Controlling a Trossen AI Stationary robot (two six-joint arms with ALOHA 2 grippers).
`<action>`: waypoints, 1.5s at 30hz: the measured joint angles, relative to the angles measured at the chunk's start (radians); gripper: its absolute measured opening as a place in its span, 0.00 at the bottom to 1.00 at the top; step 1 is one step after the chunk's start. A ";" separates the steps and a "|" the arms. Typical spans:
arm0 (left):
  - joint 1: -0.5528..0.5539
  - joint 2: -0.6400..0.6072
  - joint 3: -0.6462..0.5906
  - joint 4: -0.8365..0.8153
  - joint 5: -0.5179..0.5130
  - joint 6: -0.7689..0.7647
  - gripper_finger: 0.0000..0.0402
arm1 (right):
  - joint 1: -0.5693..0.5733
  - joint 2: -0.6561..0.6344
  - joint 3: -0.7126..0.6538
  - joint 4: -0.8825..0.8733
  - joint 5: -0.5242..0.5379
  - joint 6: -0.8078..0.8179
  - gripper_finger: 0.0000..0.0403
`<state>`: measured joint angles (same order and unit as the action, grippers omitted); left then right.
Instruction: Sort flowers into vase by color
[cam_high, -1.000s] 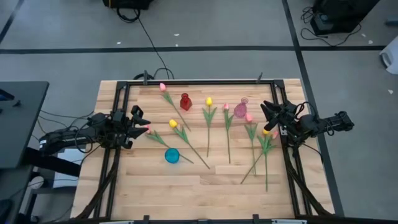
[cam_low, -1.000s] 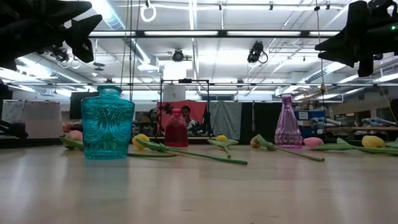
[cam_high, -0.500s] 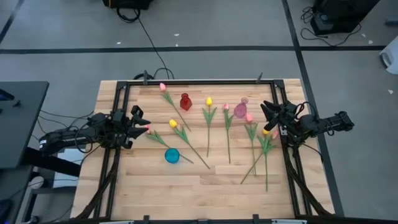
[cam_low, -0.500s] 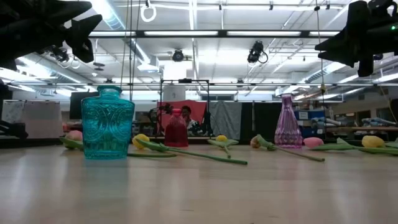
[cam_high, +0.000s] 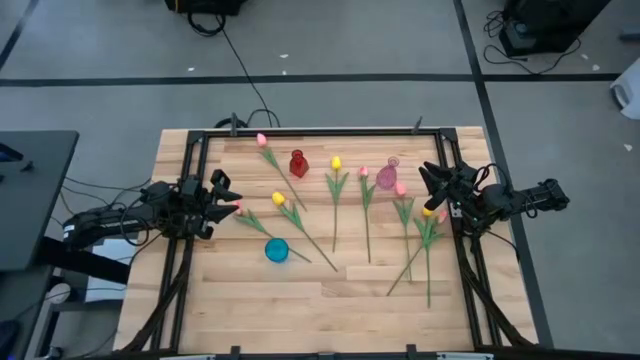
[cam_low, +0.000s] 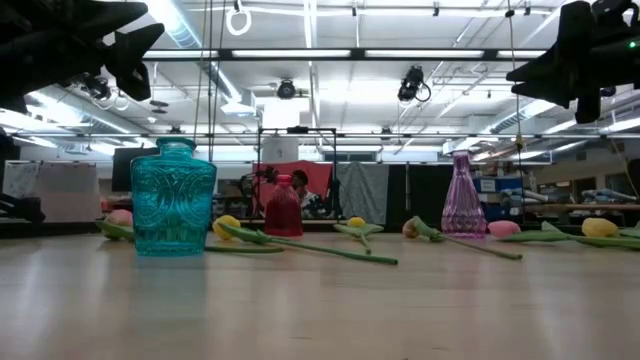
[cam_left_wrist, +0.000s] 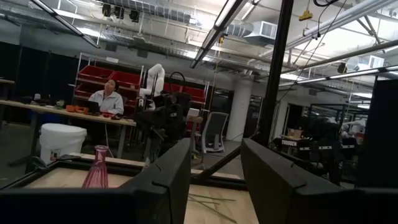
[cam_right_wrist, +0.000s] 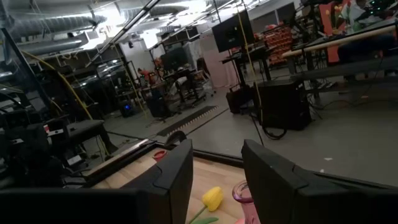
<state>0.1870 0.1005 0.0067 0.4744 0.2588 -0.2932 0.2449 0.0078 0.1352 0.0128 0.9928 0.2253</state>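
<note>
Several artificial tulips lie flat on the wooden table: pink heads (cam_high: 261, 140) (cam_high: 363, 172) (cam_high: 400, 188) and yellow heads (cam_high: 336, 162) (cam_high: 278, 199) on long green stems. Three vases stand upright among them: red (cam_high: 298, 164), pink (cam_high: 387, 176) and teal (cam_high: 276, 250). My left gripper (cam_high: 228, 190) hovers open over the table's left edge, above a pink tulip head (cam_high: 240, 209). My right gripper (cam_high: 430, 185) hovers open over the right edge, above a yellow head (cam_high: 428, 212). Both are empty and raised.
A black metal frame (cam_high: 300, 131) runs round the tabletop's far and side edges. Bare wood (cam_high: 330, 305) fills the nearest part of the table. A person sits at a desk in the room beyond (cam_left_wrist: 106, 98).
</note>
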 joint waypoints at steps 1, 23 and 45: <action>0.000 0.000 0.000 0.000 0.000 0.000 0.37 | 0.000 0.000 0.000 0.000 0.000 0.000 0.38; 0.000 0.000 0.000 0.000 0.000 0.000 0.37 | 0.000 0.000 0.000 0.000 0.000 0.000 0.38; 0.000 0.000 0.000 0.058 0.000 -0.055 0.37 | 0.000 0.000 0.000 0.335 0.034 -0.120 0.38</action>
<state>0.1868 0.1005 0.0071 0.5320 0.2592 -0.3479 0.2447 0.0078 0.1356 0.3477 1.0265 0.1051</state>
